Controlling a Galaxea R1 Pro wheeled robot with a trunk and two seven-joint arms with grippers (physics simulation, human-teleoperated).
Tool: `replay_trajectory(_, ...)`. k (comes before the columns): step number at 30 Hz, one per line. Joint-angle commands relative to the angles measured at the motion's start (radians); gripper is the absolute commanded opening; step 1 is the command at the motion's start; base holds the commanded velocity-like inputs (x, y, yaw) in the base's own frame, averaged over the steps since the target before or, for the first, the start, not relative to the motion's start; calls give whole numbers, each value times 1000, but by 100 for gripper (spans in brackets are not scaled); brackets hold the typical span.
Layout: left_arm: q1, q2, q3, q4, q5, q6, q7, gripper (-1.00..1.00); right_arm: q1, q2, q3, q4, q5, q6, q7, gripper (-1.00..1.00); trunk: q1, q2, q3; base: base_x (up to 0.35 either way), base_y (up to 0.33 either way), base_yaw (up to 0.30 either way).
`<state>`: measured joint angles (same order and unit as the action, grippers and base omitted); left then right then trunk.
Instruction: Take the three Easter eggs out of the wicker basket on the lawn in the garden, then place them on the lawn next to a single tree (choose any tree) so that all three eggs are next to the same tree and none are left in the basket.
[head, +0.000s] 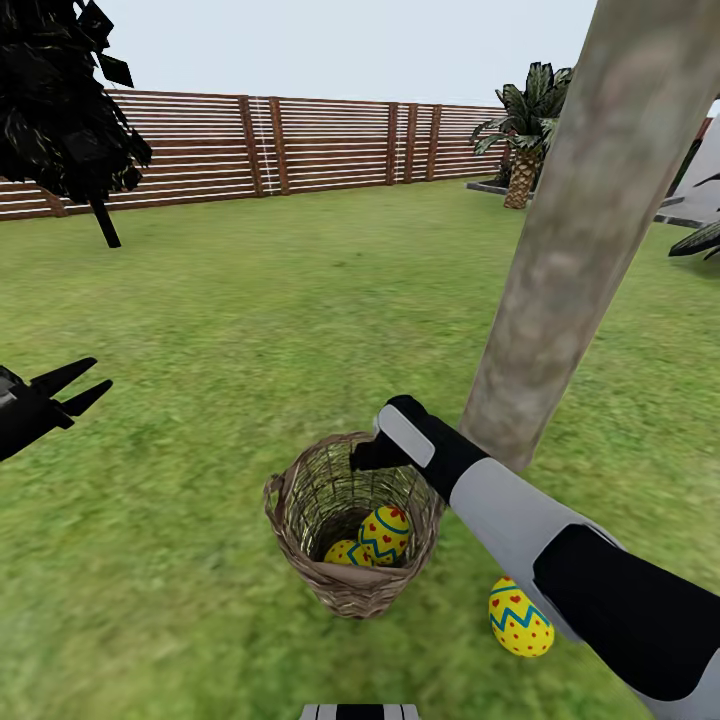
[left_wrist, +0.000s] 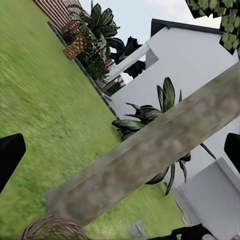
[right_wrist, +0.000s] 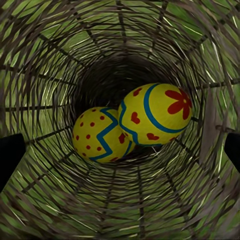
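- A yellow egg with red hearts and a blue zigzag band (head: 520, 618) lies on the mottled green lawn (head: 250, 320), near right of the basket, close to the tree's foot.
- The round tan woven-twig basket (head: 300, 500) stands upright on the grass; inside, two yellow painted eggs touch: a flowered one (right_wrist: 156, 114) and a red-dotted one (right_wrist: 99, 134).
- The right gripper (head: 368, 455) hovers over the basket's far rim, pointing in; its fingers are spread wide, empty.
- The left gripper (head: 85, 385) hangs at far left above the grass, parted, empty.
- The thick pale grey-beige trunk (head: 580, 230) rises just beyond the basket, right.
- A brown slat fence (head: 330, 145) bounds the far side.
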<state>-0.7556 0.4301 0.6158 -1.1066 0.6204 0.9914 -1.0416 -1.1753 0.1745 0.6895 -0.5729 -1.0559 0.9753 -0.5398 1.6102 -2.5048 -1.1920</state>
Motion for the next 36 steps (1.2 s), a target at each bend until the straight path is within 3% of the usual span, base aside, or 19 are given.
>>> replay_trajectory(1, -1, 0, 1, 0, -1, 4, -3, 100, -1, 0, 3, 0, -11, 0, -8, 100, 0, 0, -1, 0, 0, 0)
replay_trajectory(8, -1, 0, 1, 1, 0, 4, -4, 100, 0, 0, 7, -1, -13, 0, -2, 100, 0, 0, -1, 99, 0, 0)
replay_trajectory(15, -1, -1, 1, 1, 0, 4, -5, 100, 1, 0, 11, 0, -13, -1, 52, 100, 0, 0, -1, 258, 0, 0)
replay_trajectory(28, -1, -2, 1, 1, 2, 4, -6, 100, 7, 0, 10, -1, -13, -1, 58, 100, 0, 0, -1, 13, 0, 0)
replay_trajectory(36, -1, -8, 1, 1, 1, 4, -6, 100, 15, 0, 10, 0, -13, 0, 57, 100, 3, -2, -32, 0, 0, 0)
